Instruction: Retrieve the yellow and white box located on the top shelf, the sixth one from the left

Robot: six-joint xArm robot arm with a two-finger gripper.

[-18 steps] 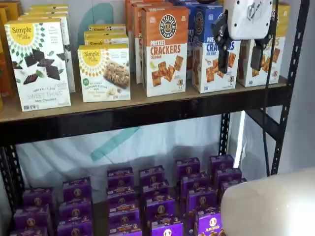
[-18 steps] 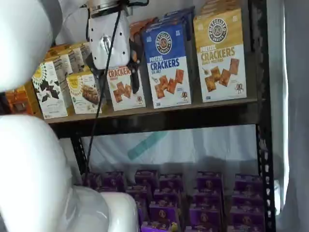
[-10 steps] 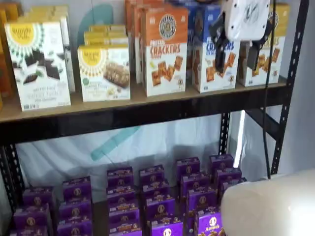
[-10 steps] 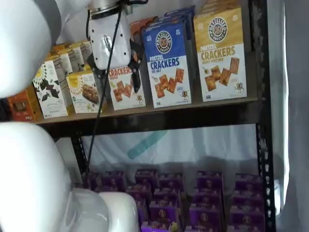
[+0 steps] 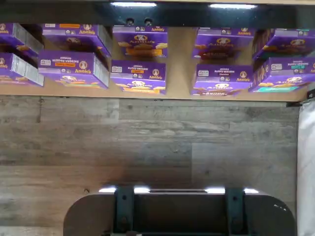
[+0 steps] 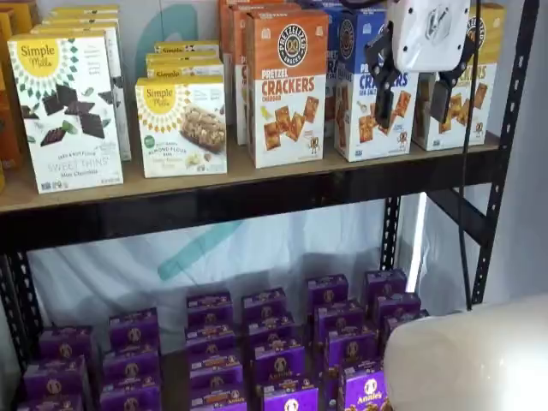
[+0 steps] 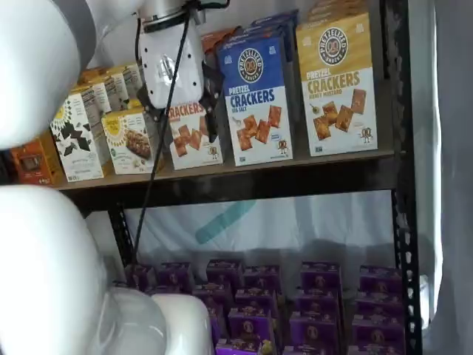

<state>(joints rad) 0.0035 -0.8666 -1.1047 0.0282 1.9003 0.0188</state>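
The yellow and white box (image 7: 337, 83) stands upright at the right end of the top shelf (image 7: 244, 177), just beside the black upright (image 7: 399, 148); in a shelf view my gripper body hides most of it and I see only its yellow edge and crackers (image 6: 479, 81). To its left is the blue-topped cracker box (image 7: 256, 101), then the orange-topped one (image 6: 286, 87), then the white cookie boxes (image 6: 67, 111). My gripper (image 6: 410, 94) hangs in front of the shelf with its two black fingers (image 6: 381, 90) spread wide apart and nothing between them, not touching any box. In that view it sits over the blue-topped box and the yellow one. Purple boxes (image 6: 278, 360) fill the lower shelf, and from the wrist I see their tops (image 5: 138, 71) above the grey wood floor (image 5: 147, 142).
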